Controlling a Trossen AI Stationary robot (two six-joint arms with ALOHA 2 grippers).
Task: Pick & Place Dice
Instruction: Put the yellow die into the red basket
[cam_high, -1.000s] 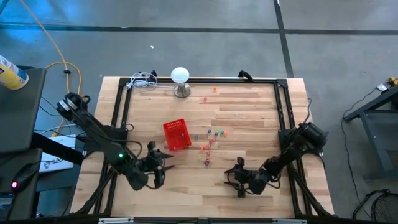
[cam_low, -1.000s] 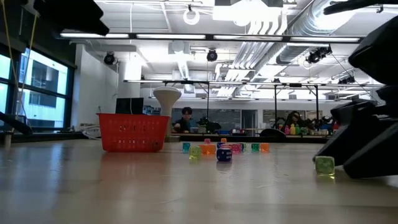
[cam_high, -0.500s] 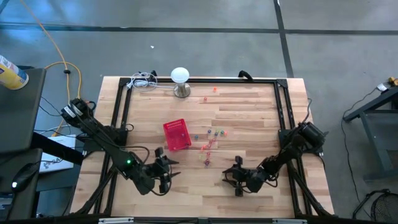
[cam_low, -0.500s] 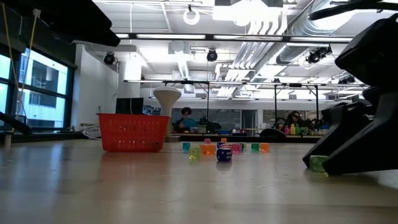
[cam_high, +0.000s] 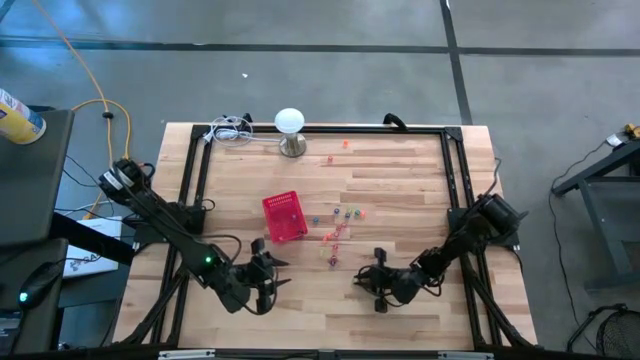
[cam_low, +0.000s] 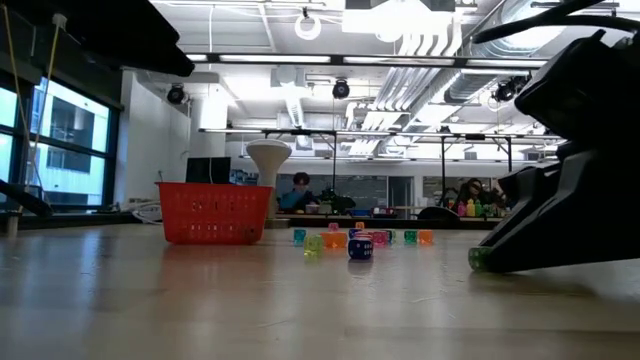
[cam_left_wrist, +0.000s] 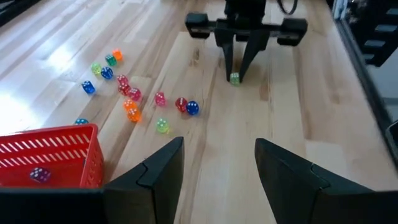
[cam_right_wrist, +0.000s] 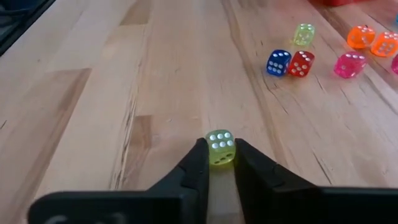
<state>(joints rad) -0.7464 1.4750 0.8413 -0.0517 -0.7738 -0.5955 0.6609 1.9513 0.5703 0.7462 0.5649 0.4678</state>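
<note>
We look straight down on a wooden table (cam_high: 400, 190) framed by black rails. Near its centre stands a small red basket (cam_high: 284, 216), and in the left wrist view 1 die (cam_left_wrist: 40, 175) lies inside it. Just past the basket's 3 o'clock side, a loose scatter of dice (cam_high: 337, 226) in blue, pink, orange, red and green lies on the wood.

At about 5 o'clock from the table's centre, the right gripper (cam_right_wrist: 221, 163) sits low on the wood, its 2 fingers (cam_right_wrist: 198, 163) closed narrowly on either side of a green die (cam_right_wrist: 220, 147), touching it. That die shows 6 white pips on top and rests on the table, set apart from the scatter. The left wrist view shows the same pinch from the front, the green die (cam_left_wrist: 234, 78) between the dark fingertips.

At about 7 o'clock, the left gripper (cam_left_wrist: 217, 163) hovers low near the table's front edge, its fingers partly open with nothing between them, pointing toward the basket and dice.

Across the room behind the table, a person (cam_low: 298, 190) sits at a desk.
</note>
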